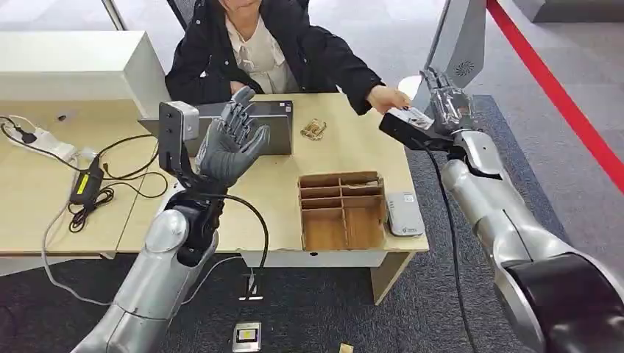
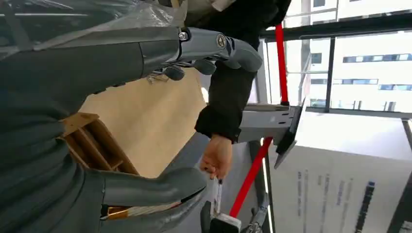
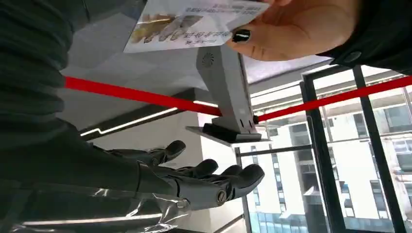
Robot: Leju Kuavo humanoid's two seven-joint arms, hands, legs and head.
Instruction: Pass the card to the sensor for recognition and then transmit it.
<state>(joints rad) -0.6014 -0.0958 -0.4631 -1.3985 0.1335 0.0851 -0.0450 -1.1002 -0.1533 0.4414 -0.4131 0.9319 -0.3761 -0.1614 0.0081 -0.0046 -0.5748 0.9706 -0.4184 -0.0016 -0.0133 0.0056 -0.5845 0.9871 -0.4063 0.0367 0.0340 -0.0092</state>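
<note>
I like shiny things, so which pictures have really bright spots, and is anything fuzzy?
Left wrist view: the windows glare white. Right wrist view: the card looks close and a bit soft, and the sky behind the windows is pale. Head view: even light, silver right arm shines.

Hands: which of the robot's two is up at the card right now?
The right hand, stretched past the table's far right corner where a person's hand holds the card. The left hand is raised, open and empty, over the table by the tablet.

card (image 3: 194,22) print blurred, nothing legible
</note>
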